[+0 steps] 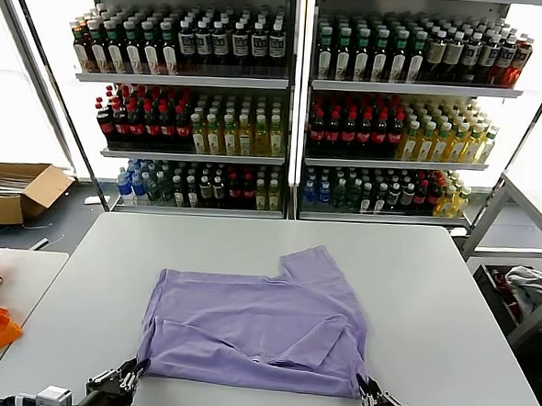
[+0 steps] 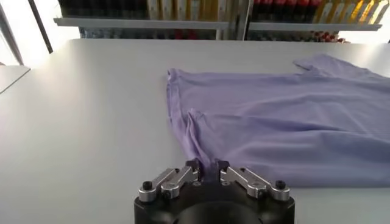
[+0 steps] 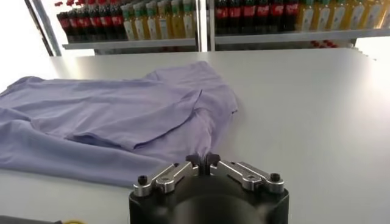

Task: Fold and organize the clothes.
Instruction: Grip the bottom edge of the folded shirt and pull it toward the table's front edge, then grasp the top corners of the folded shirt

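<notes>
Both grippers, left and right, pinch the T-shirt's 2 near corners at the table's near edge, jaws barely parted; fold step likely ending, next release and retreat.

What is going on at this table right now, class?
A two-armed robot is folding a lavender T-shirt on a grey table. The shirt lies partly folded, one sleeve sticking out toward the drink shelves. The left gripper sits at the shirt's near left corner and the right gripper at its near right corner, each with fabric between its fingertips at the table's near edge.
</notes>
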Available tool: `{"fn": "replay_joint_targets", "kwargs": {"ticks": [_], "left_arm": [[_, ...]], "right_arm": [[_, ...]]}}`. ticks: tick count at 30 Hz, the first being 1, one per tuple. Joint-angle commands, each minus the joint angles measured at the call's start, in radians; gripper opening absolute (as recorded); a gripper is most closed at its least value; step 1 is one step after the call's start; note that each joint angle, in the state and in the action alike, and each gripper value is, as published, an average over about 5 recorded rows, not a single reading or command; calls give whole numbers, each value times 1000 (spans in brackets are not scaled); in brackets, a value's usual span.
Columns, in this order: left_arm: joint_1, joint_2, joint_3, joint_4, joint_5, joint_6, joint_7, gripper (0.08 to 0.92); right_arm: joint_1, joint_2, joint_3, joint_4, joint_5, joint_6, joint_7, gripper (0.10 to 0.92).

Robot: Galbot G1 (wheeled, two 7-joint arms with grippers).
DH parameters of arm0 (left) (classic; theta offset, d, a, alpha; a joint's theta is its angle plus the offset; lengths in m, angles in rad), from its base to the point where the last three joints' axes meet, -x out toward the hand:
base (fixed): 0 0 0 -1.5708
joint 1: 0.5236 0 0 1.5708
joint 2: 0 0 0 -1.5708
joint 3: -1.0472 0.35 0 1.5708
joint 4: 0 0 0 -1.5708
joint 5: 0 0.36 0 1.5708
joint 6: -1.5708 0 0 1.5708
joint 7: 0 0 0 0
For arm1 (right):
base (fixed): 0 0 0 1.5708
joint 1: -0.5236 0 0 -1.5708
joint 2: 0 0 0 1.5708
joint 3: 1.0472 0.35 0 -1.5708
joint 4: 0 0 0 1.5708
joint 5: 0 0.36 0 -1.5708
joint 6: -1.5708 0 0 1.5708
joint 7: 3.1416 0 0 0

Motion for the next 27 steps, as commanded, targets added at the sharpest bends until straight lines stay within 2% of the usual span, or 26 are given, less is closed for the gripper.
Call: {"fn": "replay_joint_targets", "kwargs": {"ticks": [1,7,15,17,21,27], "left_arm": [[41,16,-79,-84,-6,-2,8,375],[-106,129,-96,-32,-41,-2,46,548],[-366,292,48,240,-153,-3,101,768],[-436,315,91,309,-177,-3,103,805],[-565,341,180,421,-202,-3,112,821],[-719,334,285,584,-215,-3,117,823]], "right_arm": [[44,-12,81,20,39,13,-79,424],[301,-49,93,-45,95,-53,-139,580],[757,-2,-135,-372,109,-194,-225,795],[850,13,-189,-452,108,-229,-235,815],[990,55,-265,-606,106,-266,-217,822],[1109,150,-331,-800,78,-295,-174,823]]}}
